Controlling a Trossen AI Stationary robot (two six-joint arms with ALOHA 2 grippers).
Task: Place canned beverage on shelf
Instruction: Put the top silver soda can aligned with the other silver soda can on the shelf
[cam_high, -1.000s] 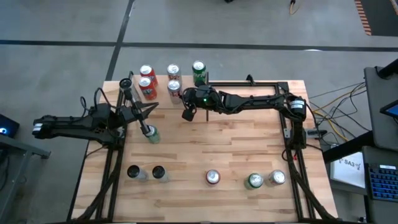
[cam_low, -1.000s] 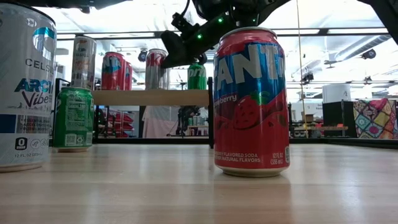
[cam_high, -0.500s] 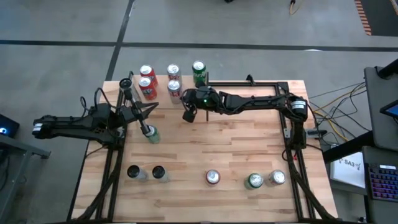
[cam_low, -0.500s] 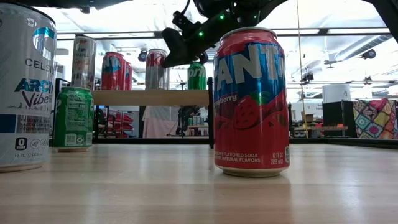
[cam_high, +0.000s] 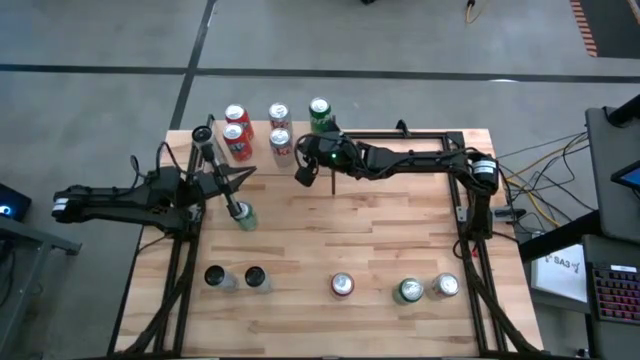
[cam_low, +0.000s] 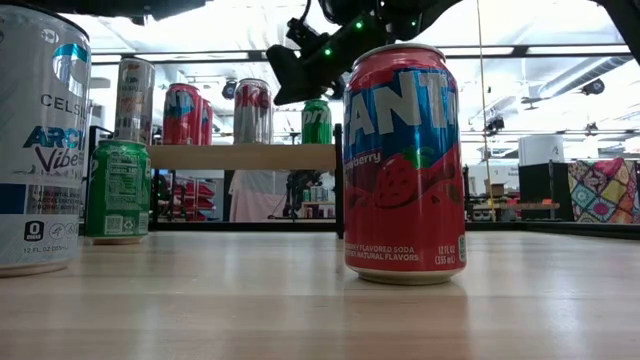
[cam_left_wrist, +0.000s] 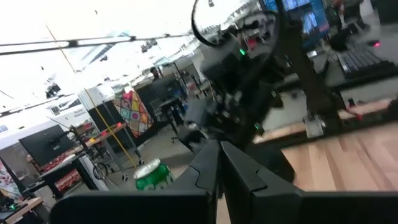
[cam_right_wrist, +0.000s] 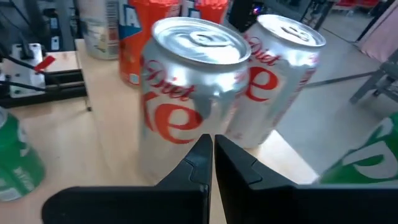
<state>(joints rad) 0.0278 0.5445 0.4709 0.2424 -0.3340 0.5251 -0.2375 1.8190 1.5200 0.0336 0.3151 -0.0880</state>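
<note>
The right pincer (cam_high: 303, 176), closed and empty, is held just beside the silver Diet Coke cans (cam_right_wrist: 189, 93) on the small light-wood shelf (cam_low: 240, 156) at twelve o'clock. A careless swing could topple them. The left pincer (cam_high: 232, 205) is closed at nine o'clock.

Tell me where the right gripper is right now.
In the high view the right gripper, shut and empty, hangs at the shelf's front edge, just before the two silver cans, beside the green can.

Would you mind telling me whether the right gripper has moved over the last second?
Yes, slightly. In the high view the right gripper, shut and empty, has shifted toward the shelf's green can, and in the low view it sits higher against that can.
</note>
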